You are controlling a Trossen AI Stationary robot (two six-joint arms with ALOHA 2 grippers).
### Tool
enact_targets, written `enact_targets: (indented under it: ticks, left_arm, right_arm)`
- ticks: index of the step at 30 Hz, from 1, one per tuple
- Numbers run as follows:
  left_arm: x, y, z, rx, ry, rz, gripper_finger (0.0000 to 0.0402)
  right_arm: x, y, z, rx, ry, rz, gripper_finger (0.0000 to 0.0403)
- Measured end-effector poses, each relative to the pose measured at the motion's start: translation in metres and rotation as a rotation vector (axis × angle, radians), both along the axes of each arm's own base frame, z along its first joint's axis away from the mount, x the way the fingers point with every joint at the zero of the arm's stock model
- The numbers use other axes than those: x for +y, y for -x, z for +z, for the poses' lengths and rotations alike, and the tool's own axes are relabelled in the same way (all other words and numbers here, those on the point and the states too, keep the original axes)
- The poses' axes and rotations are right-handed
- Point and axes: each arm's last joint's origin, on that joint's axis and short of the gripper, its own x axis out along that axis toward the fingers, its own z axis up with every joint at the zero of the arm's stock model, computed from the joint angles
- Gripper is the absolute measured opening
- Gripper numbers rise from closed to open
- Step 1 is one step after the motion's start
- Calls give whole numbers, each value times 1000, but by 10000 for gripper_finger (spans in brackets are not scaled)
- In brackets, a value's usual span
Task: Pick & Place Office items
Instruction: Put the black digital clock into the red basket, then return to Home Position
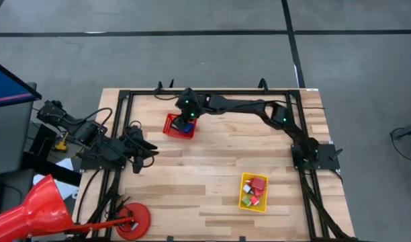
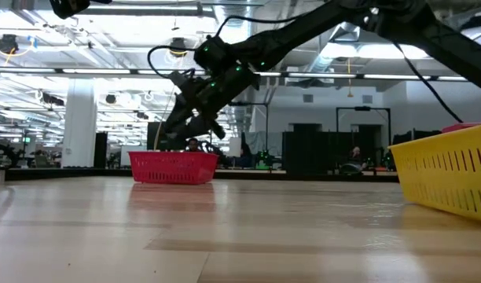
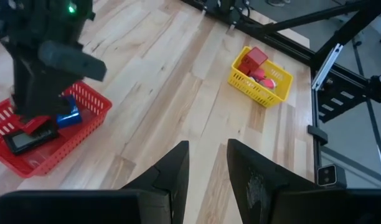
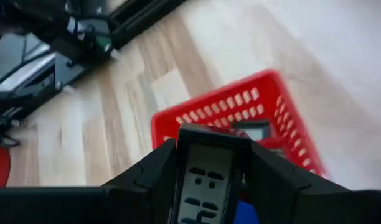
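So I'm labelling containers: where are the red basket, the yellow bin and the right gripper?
red basket (image 1: pixel 170 126): high view, left rim.
yellow bin (image 1: pixel 244 183): high view, left wall.
right gripper (image 4: pixel 209 163): right wrist view, the dark flat item held between its fingers.

Both arms are matt black from base to tip, built of chunky jointed segments. The right arm carries small green indicator lights: one glows at its elbow joint and more near its wrist, also visible from the bench-level camera. Black cables loop loosely along its links, one arcing above the forearm. Its base is a squarish black block bolted to the black frame. The left arm is equally dark, with tangled black cabling bunched around its base and a small yellow fitting beside it. The left gripper has two broad, flat, tapering black fingers with a faintly textured surface.
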Motion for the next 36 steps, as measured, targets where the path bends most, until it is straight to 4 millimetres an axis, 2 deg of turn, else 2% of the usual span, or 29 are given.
enact_targets:
  ticks: [4,12,18,23,26,29,34,36]
  left_arm:
    - [0,0,0,-2,-3,4,104]
    - [0,0,0,-8,-10,15,104]
    - [2,2,-1,6,-19,18,104]
    - [8,13,-25,3,14,44,104]
    - [13,16,-41,-68,4,61,104]
    - [23,14,-62,-142,-31,101,104]
    - [41,4,-115,-249,-6,121,104]
    - [49,0,-135,-285,21,90,104]
  right_arm:
    - [3,-5,-7,1,-15,23,164]
    - [2,-6,-6,-7,-12,21,172]
    - [2,-6,-3,-24,-12,17,228]
    - [-13,3,8,-31,-33,8,270]
    - [-22,14,34,-53,-19,6,279]
    - [-26,28,70,-100,8,1,281]
    - [-18,52,126,-171,78,-9,282]
    - [-12,60,142,-187,101,-14,282]
